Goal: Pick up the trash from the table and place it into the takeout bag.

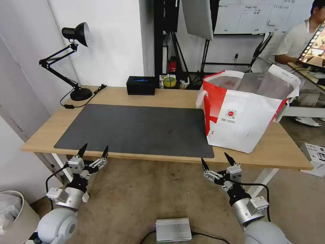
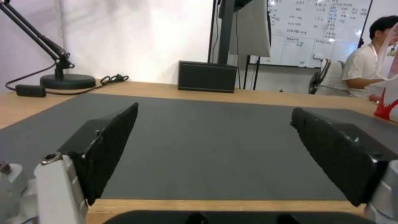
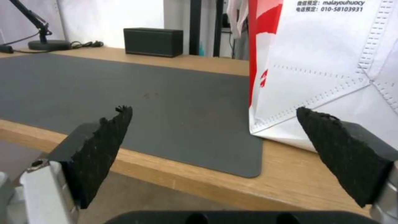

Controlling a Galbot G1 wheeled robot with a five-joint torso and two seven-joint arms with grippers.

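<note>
This looks like an office: a wooden desk (image 1: pixel 162 96), a desk lamp (image 1: pixel 72 61), and a whiteboard (image 1: pixel 257 15) with writing.

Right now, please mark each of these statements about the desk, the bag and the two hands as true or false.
1. The takeout bag stands upright on the table, at the robot's right. True.
2. The left hand grips a white bowl. False: it is open, holding nothing, below the table's near edge.
3. A black rectangular box sits at the far edge of the table. True.
4. The right hand is inside the bag. False: it is open, low in front of the table.
5. The desk lamp stands beside the bag. False: it stands at the opposite, far-left corner.
</note>
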